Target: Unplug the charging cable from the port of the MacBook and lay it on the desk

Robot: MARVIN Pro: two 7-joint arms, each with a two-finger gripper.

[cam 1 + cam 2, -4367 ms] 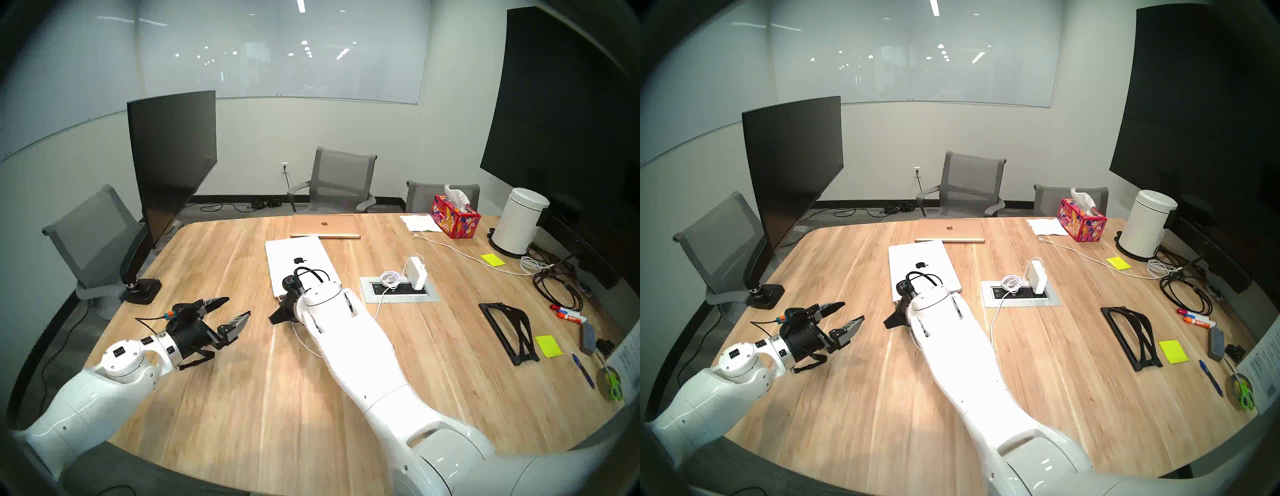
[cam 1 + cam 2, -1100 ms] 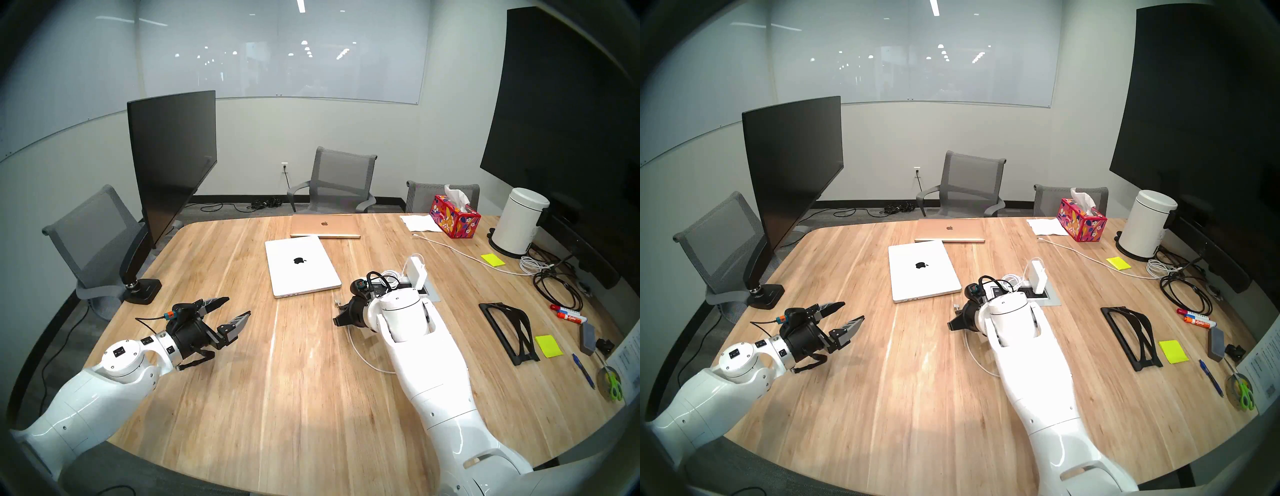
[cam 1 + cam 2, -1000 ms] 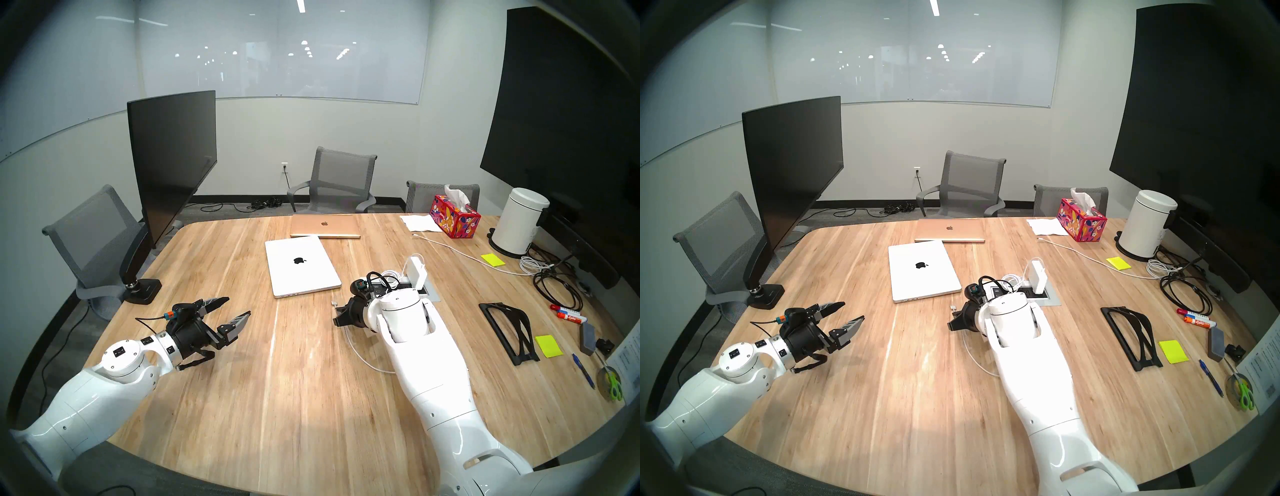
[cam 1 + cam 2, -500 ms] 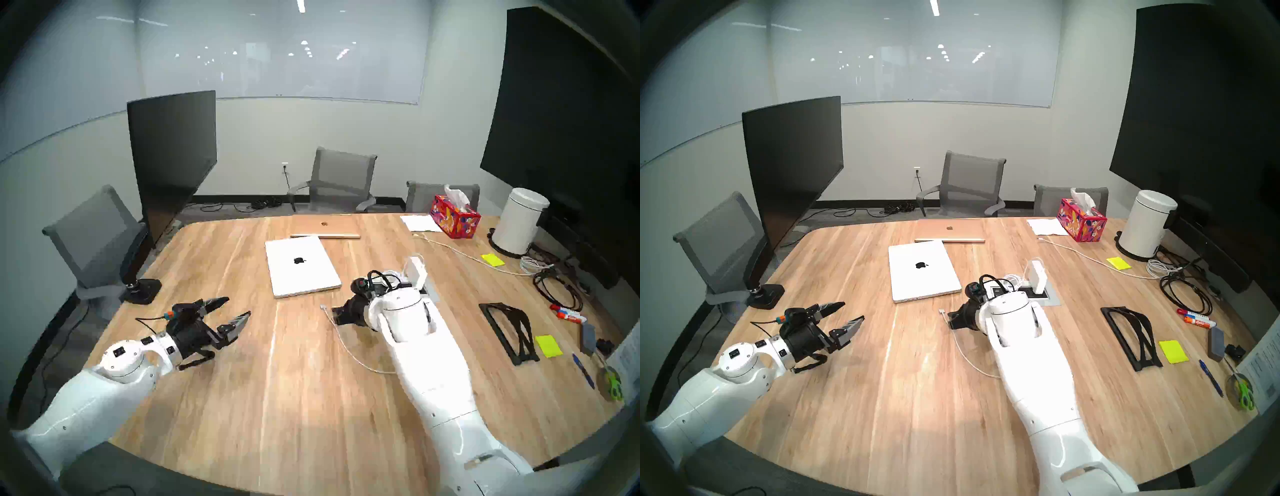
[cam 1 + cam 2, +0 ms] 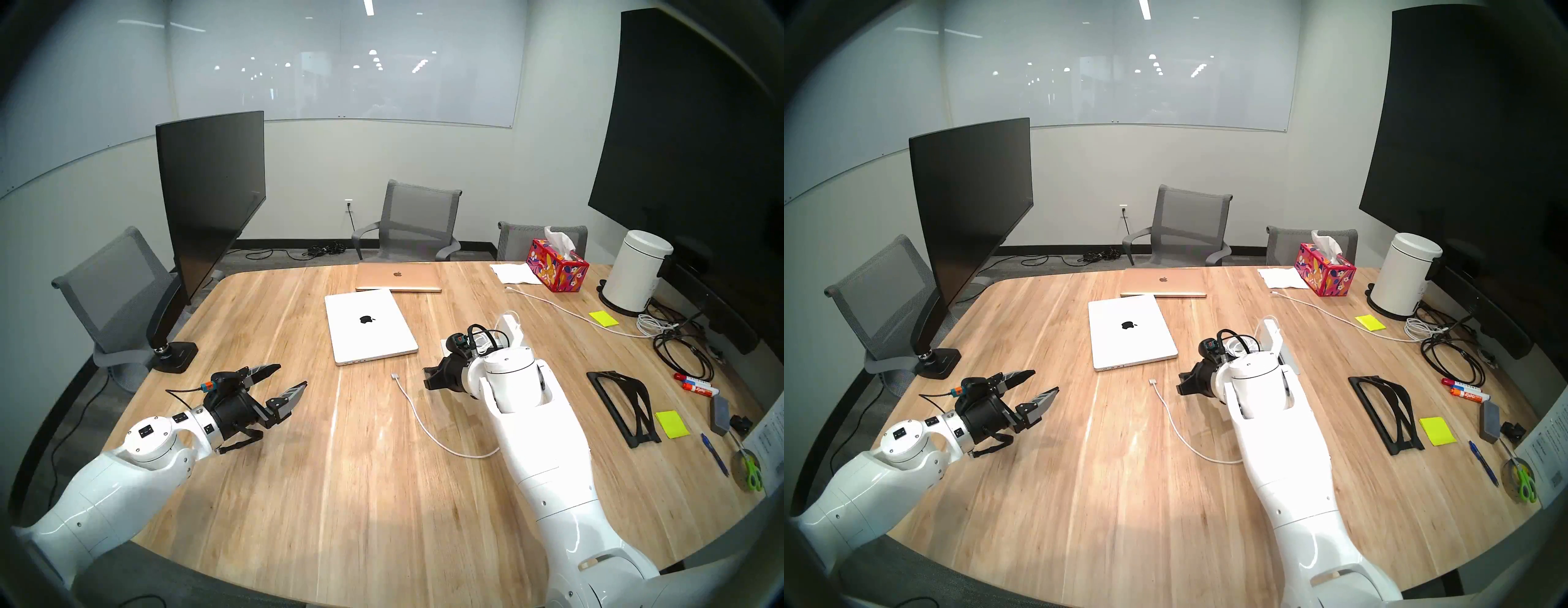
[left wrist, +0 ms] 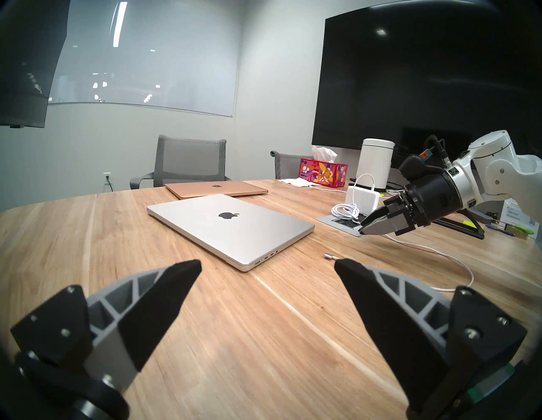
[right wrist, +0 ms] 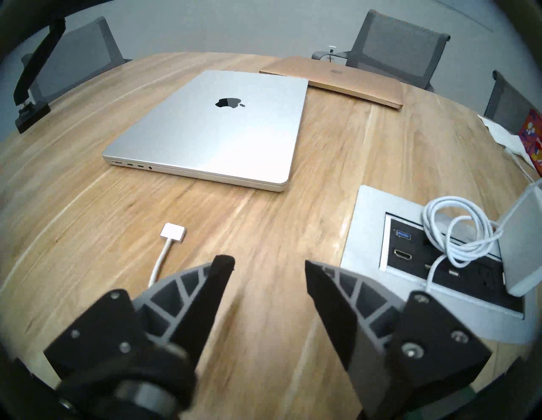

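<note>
Nearest to me, the left gripper [image 5: 287, 379] is hovering over the bare wood of the desk [image 5: 322, 488], its two dark fingers spread wide with nothing between them. Across from it the right gripper [image 7: 269, 268] is hanging a little above the tabletop, tilted downward; its jaws are standing apart and are empty, which the right wrist view shows plainly.

Just beside that gripper's left finger [image 7: 218, 275], the charging cable [image 5: 418, 418] is lying flat on the desk. Its small flat connector tip [image 7: 173, 232] is resting on the wood, apart from the gripper and clear of the laptop's edge. From the tip the thin white cord is curving back toward me and then disappearing under the right arm.

A little farther on, the MacBook [image 5: 368, 326] is sitting closed, black logo up, with its row of side ports [image 7: 130, 164] facing the connector and nothing plugged into them. To its right a grey power panel [image 7: 363, 223] is set into the tabletop, with a white power brick [image 6: 363, 199] standing in it and a loose white coil beside it.

Beyond the MacBook a gold laptop [image 5: 398, 277] is lying closed, touching or nearly touching its far corner. Farthest back on the right, a patterned tissue box [image 5: 556, 266] is sitting near the table's edge.
</note>
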